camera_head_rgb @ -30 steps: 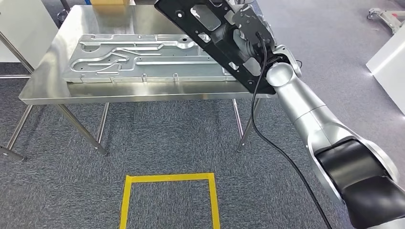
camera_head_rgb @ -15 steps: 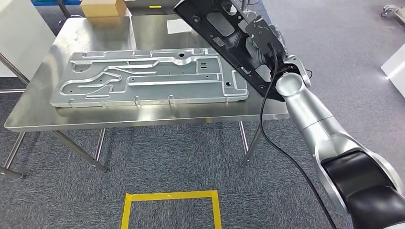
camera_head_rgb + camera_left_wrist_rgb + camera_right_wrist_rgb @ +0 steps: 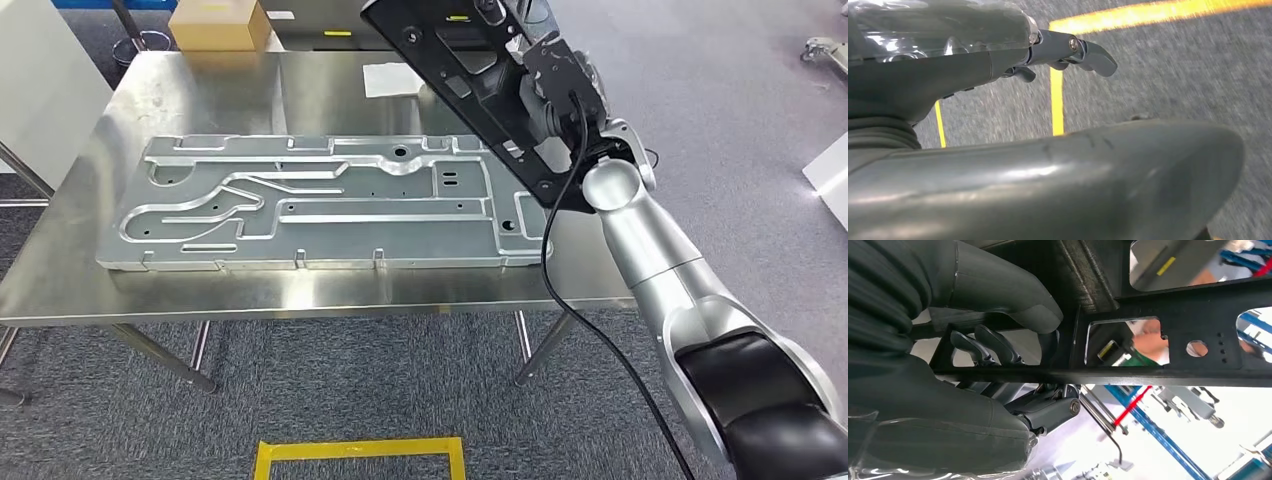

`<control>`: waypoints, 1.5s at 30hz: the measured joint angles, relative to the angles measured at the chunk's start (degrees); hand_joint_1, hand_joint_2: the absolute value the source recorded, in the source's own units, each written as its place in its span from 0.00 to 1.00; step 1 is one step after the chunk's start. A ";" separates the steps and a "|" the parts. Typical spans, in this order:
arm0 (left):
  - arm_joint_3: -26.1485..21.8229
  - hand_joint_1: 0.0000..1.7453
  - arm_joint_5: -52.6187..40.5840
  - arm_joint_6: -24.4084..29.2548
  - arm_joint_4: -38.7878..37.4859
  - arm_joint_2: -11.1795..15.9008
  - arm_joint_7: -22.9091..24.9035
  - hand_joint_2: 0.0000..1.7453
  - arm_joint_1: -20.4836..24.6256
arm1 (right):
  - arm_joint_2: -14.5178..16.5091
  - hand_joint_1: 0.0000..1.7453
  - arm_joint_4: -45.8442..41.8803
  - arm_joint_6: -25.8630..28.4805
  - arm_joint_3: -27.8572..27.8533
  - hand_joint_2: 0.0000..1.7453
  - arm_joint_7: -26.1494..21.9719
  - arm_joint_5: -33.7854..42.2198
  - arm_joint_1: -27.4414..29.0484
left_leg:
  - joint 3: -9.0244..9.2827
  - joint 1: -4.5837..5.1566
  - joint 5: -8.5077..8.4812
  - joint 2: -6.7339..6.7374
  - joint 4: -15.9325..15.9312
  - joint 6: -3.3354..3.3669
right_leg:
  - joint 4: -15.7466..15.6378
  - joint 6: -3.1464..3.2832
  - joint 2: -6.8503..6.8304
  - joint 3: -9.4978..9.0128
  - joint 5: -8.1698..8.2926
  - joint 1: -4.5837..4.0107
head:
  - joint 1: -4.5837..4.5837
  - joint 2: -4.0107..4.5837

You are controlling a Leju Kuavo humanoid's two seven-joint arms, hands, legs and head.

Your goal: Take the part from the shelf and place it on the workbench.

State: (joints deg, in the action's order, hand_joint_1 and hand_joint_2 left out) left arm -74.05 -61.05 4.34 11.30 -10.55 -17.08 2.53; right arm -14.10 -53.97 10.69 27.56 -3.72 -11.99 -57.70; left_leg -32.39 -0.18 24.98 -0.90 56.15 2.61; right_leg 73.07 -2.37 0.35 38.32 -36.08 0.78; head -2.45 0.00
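Right hand point(image 3: 528, 95) grips the black part point(image 3: 455, 55): in the right wrist view the thumb point(image 3: 998, 287) lies over one side of a frame bar and the fingers point(image 3: 983, 345) curl through a cutout on the other side. The part is held tilted in the air, above the far right of the bench point(image 3: 330, 295), not touching it. Its long body runs up and away from the fingers towards the far side; its lower end sits by the wrist, over the bench's right edge.

Silver plate point(image 3: 310, 205) lies flat on the bench, below and to the left of the fingers, its right end just under the part. Cardboard box point(image 3: 218, 25) sits at the far left corner, well apart from the part.

Left hand point(image 3: 998, 55) hangs over grey carpet with yellow tape point(image 3: 1057, 100); fingers point(image 3: 1093, 52) stretched out, holding nothing.
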 joint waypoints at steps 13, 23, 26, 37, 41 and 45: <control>0.68 0.00 -0.69 0.00 -0.04 -0.30 -0.29 0.00 0.49 | -0.83 1.00 -2.84 -1.47 -0.80 1.00 1.26 -2.17 0.48 | 0.05 0.06 6.56 0.01 12.21 -2.95 | -17.58 4.10 -0.11 -3.10 14.05 -0.58 | 0.04 0.00; 1.02 0.00 -1.23 -0.89 -0.11 -0.01 -0.10 0.00 0.59 | 0.46 1.00 -4.38 -0.42 -0.92 1.00 3.21 -7.39 4.42 | -3.17 -1.50 -2.40 0.52 2.02 -5.04 | -15.47 2.60 0.41 -6.46 9.02 -0.62 | 0.08 0.00; 1.05 0.00 -1.44 -0.85 -0.11 0.02 0.06 0.00 0.85 | 2.20 1.00 -3.96 0.50 -0.92 1.00 3.35 -9.31 4.77 | -3.12 -1.29 -1.31 0.38 1.73 -4.51 | -15.31 2.26 0.21 -6.13 8.60 -0.52 | 0.10 0.00; 1.19 0.00 -1.84 -1.05 -0.11 0.05 0.32 0.00 1.03 | 5.82 1.00 -2.86 0.61 -0.93 1.00 3.62 -11.87 4.63 | -3.16 -0.97 -1.24 0.23 1.82 -3.85 | -15.42 1.91 0.00 -6.19 8.63 -0.43 | 0.09 0.00; 1.31 0.00 -1.98 -1.15 -0.11 0.06 0.38 0.00 1.16 | 8.22 1.00 -2.04 0.85 -0.92 1.00 4.20 -14.38 4.38 | -3.01 -0.98 -1.28 0.29 1.82 -3.83 | -15.32 1.91 0.07 -6.23 8.67 -0.43 | 0.09 0.00; 1.48 0.00 -2.64 -1.60 -0.11 0.10 0.60 0.00 1.25 | 11.10 1.00 -0.48 1.10 -0.92 1.00 4.35 -16.69 3.49 | -2.99 -0.99 -1.32 0.28 1.82 -3.84 | -15.19 1.92 0.06 -6.20 8.67 -0.44 | 0.09 0.00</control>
State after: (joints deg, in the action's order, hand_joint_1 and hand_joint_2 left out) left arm -72.58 -63.69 2.75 11.19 -10.45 -16.47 3.79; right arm -3.00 -54.45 11.79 26.64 0.63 -28.68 -54.21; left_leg -35.38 -1.17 23.66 -0.62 57.97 -1.23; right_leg 57.88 -0.46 0.41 32.12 -27.41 0.34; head -2.36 0.00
